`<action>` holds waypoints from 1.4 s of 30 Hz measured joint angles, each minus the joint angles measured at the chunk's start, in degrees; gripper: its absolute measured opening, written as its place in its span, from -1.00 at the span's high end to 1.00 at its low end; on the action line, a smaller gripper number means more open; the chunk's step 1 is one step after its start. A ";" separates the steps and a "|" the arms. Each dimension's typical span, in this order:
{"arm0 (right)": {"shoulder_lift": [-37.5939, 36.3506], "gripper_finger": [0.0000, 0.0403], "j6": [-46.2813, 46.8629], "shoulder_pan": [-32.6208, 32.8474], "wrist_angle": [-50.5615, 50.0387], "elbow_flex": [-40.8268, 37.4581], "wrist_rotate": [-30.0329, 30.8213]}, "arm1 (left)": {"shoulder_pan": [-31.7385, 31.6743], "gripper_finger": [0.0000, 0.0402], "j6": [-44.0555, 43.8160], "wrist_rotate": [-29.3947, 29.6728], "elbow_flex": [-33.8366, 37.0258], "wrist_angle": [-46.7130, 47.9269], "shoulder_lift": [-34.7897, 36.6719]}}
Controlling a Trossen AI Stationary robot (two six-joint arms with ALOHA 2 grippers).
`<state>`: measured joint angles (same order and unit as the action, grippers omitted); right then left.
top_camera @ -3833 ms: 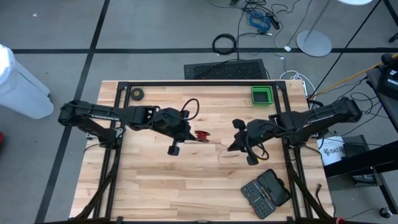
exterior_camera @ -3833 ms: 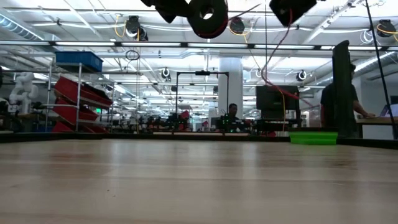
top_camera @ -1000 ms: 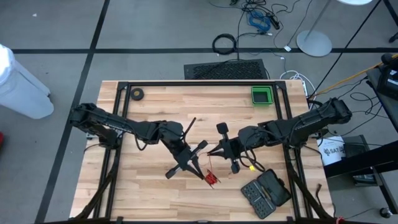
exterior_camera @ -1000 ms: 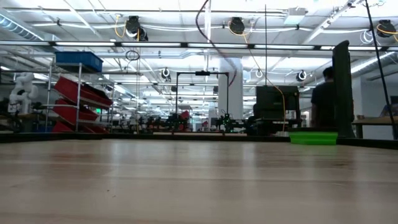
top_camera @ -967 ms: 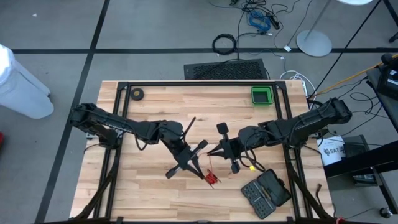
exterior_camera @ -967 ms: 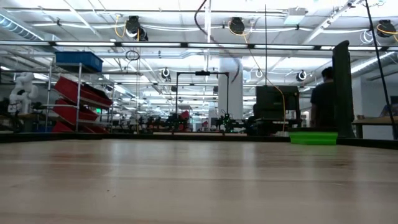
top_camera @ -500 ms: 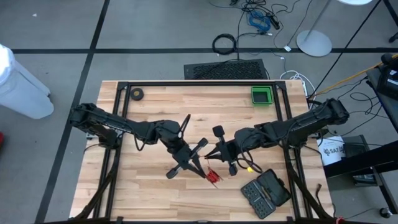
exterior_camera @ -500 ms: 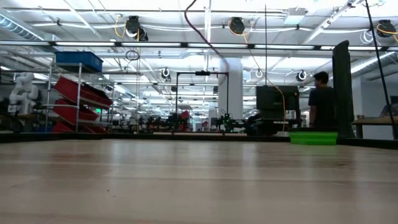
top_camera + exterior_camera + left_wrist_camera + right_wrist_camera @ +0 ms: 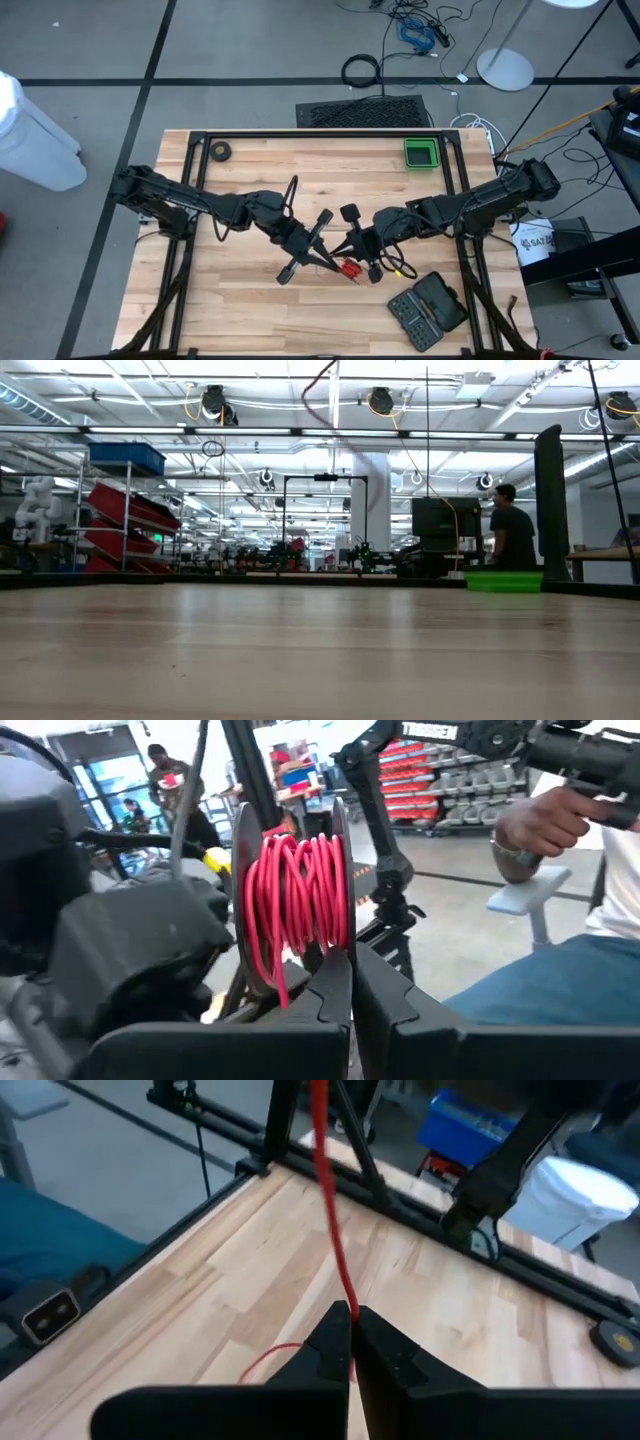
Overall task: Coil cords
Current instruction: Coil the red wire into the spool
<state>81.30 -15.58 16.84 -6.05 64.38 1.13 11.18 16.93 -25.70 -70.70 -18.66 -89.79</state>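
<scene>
The red cord (image 9: 295,900) is wound in several turns on its small black reel (image 9: 350,268), which hangs over the middle of the table. My left gripper (image 9: 350,982) comes from the table's left and is shut on the reel. My right gripper (image 9: 352,1320) comes from the right and is shut on a free strand (image 9: 330,1210) of the same cord. The two grippers nearly meet in the high view, left (image 9: 338,263) and right (image 9: 346,248). In the low view only an arc of cord (image 9: 322,385) shows at the top. My left gripper pinches the rim of one of the reel's black side discs (image 9: 343,935) between its two fingers. The fingers lie about level, coming from the table's left. The reel stands on edge beyond the fingertips, lifted clear of the table. My right gripper pinches a single strand of the red cord (image 9: 346,1302) between its fingertips, slanting down from the table's right. From the fingers the strand runs straight away toward the left arm. A slack loop (image 9: 268,1355) of cord shows below the fingers over the table.
A green bin (image 9: 420,153) stands at the far right and a small black ring roll (image 9: 221,151) at the far left. An open black bit case (image 9: 427,308) lies near right, and a yellow piece (image 9: 399,268) is on my right arm's cable. A person's hand (image 9: 530,820) shows beyond the table.
My left gripper has turned at the wrist, swinging the reel a little toward the table's far right, closer to my right gripper. My right gripper has crept toward the left arm. The cord arc in the low view has shifted. Both grippers stay shut.
</scene>
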 joint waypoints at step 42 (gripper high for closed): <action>-14.06 0.66 15.60 0.30 -20.80 0.05 18.23 | -0.28 0.99 -0.16 26.37 -0.04 26.20 8.15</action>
<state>67.24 0.02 17.14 -26.85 64.43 19.36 10.90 16.77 0.67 -70.74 7.54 -81.65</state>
